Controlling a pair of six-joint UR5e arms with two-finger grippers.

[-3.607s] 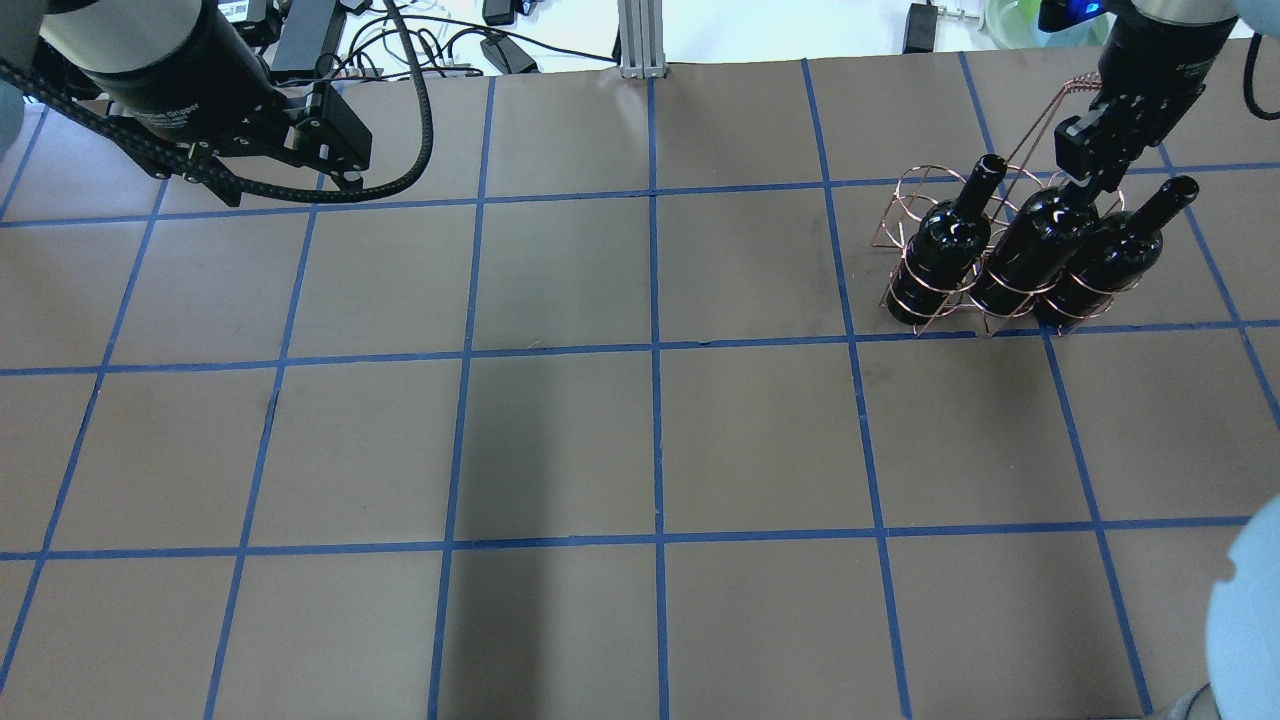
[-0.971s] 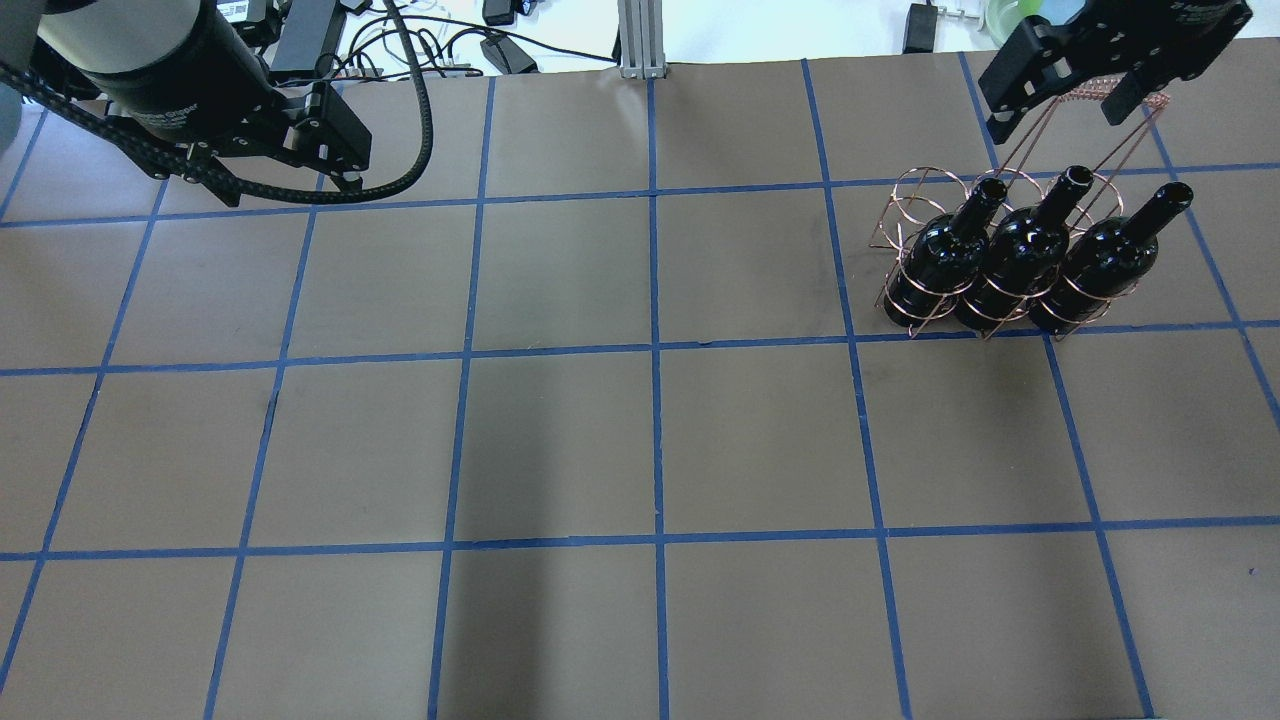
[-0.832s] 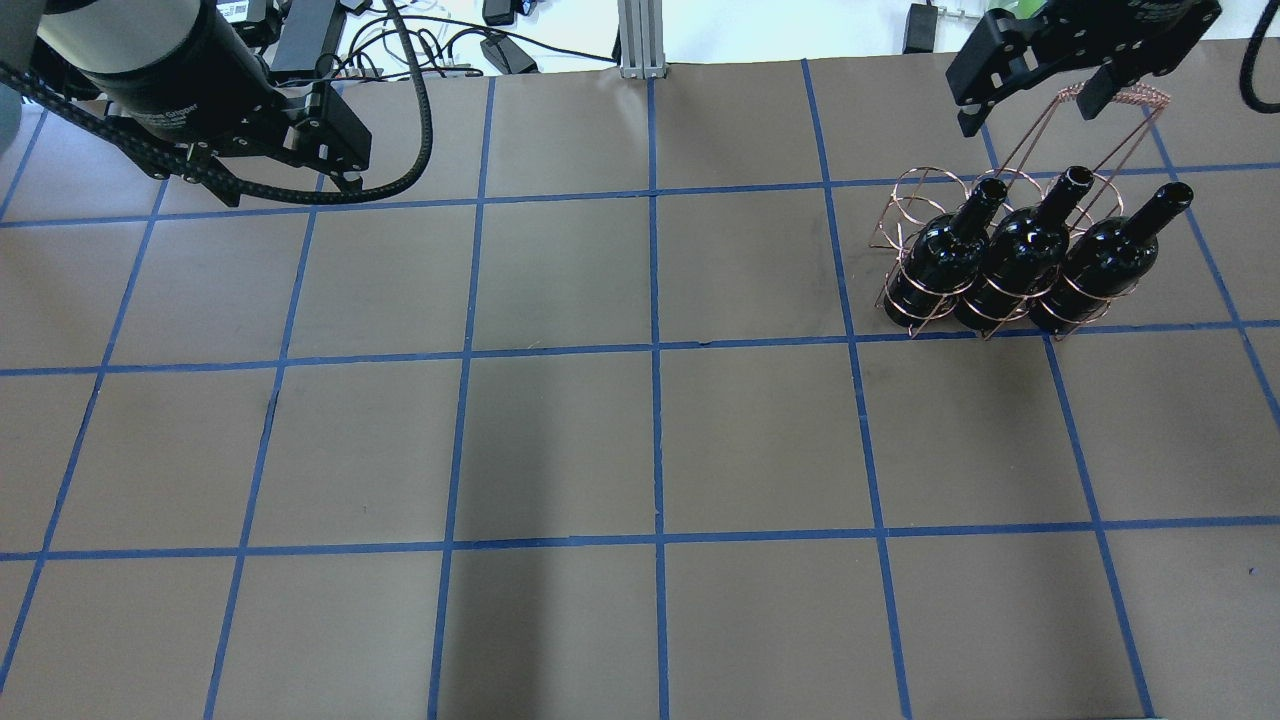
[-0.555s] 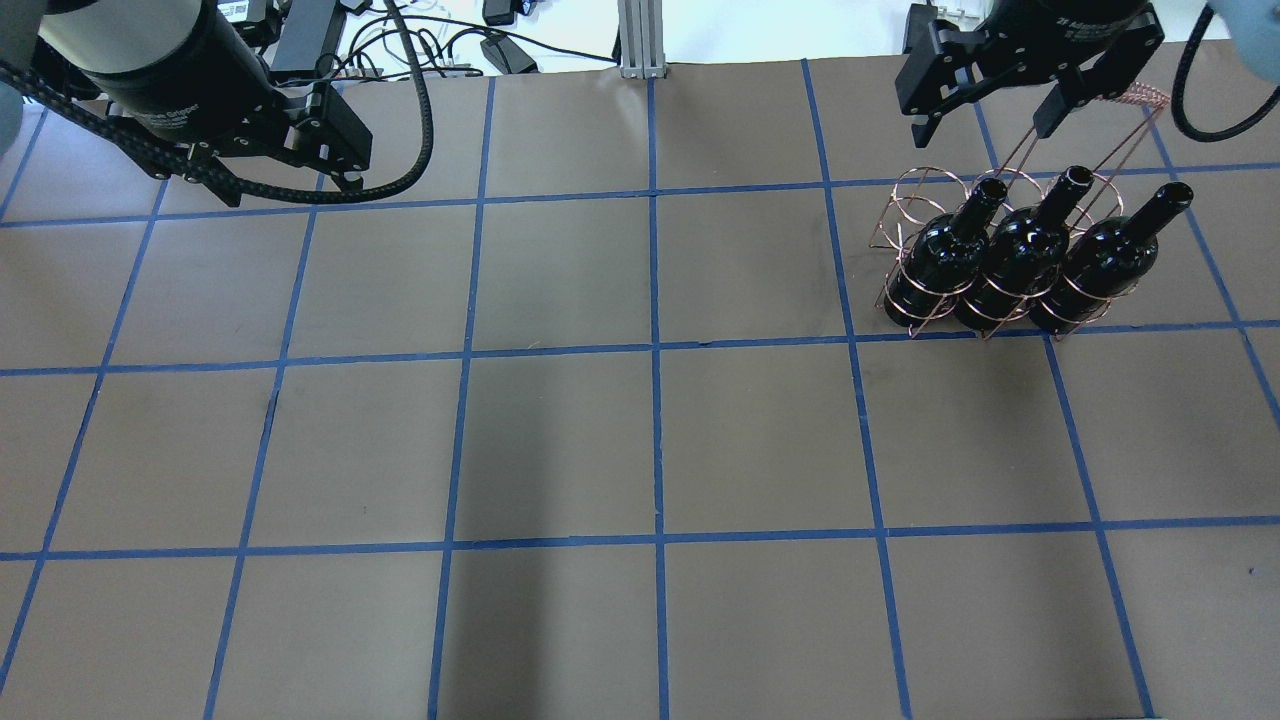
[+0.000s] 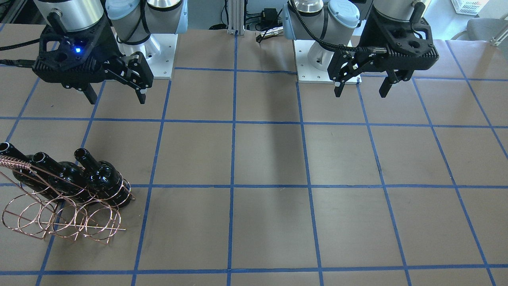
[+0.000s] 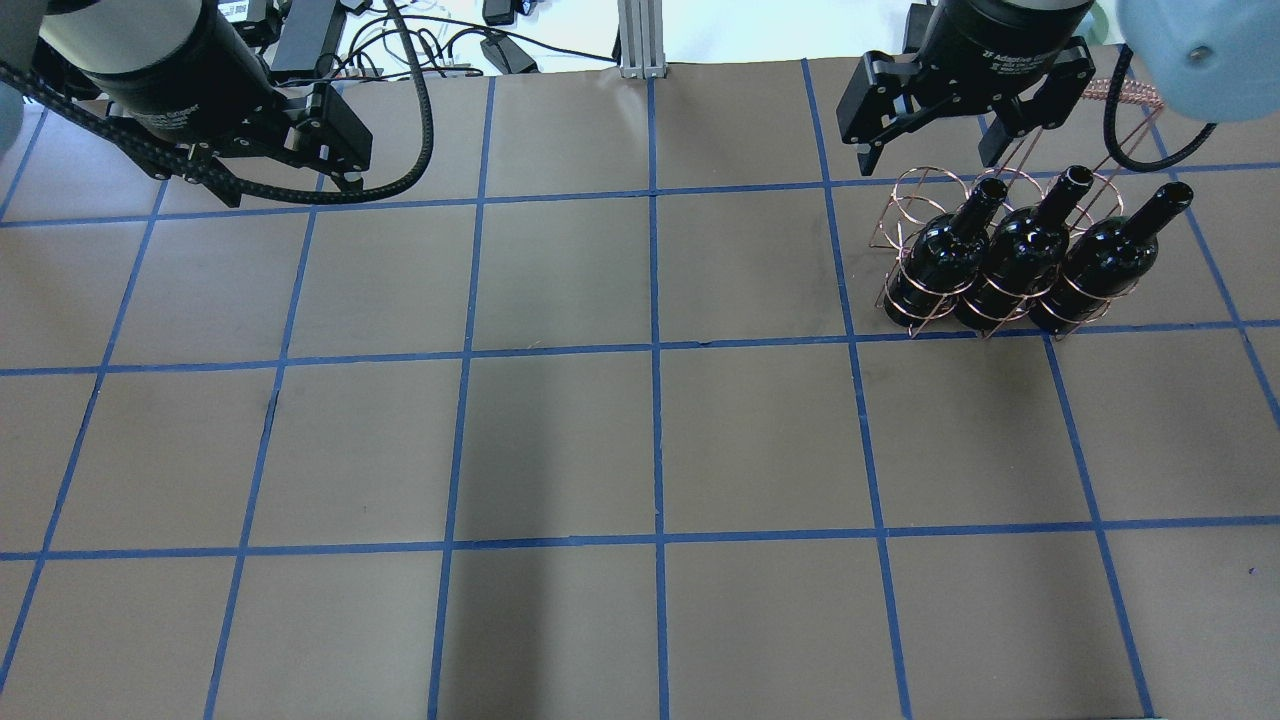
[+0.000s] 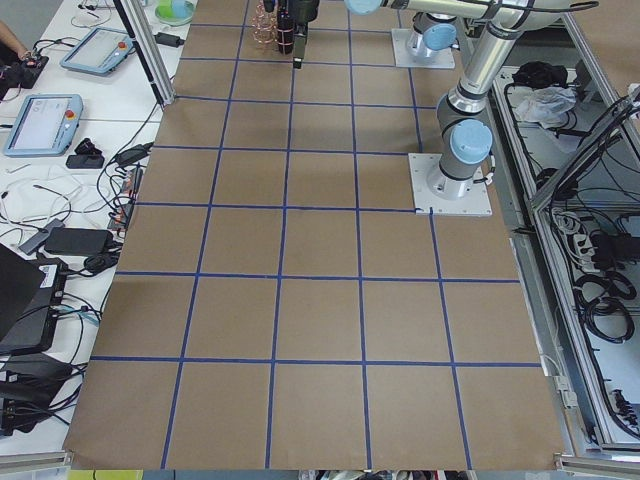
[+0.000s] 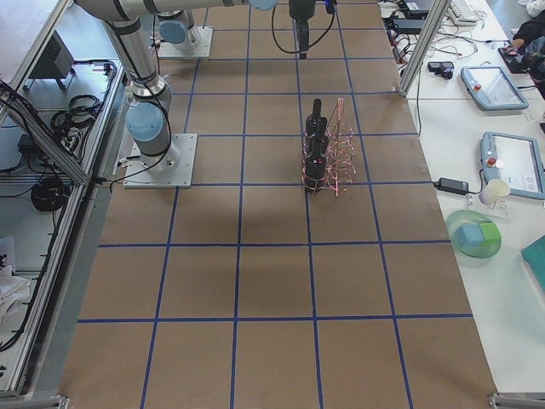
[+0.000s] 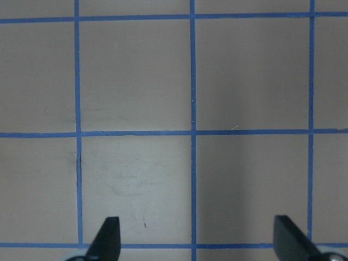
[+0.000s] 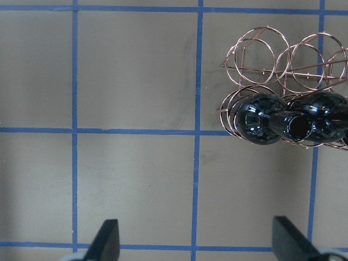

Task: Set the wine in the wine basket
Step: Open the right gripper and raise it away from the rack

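Overhead exterior: the wine (image 6: 1020,255) is standing in the wine basket (image 6: 1140,97), upper right. Left gripper (image 5: 360,93) and right gripper (image 6: 926,158) are hanging wide open, empty.

The wine bottles (image 6: 1018,258) are dark, almost black glass, smooth and very glossy, with bright reflections. The wine basket (image 6: 915,200) is thin, shiny, copper-coloured metal wire. The desk (image 6: 560,440) has a matt brown, paper-like cover with blue tape lines (image 6: 656,440). The left end effector (image 5: 360,94) and the right end effector (image 5: 117,101) look matt black.
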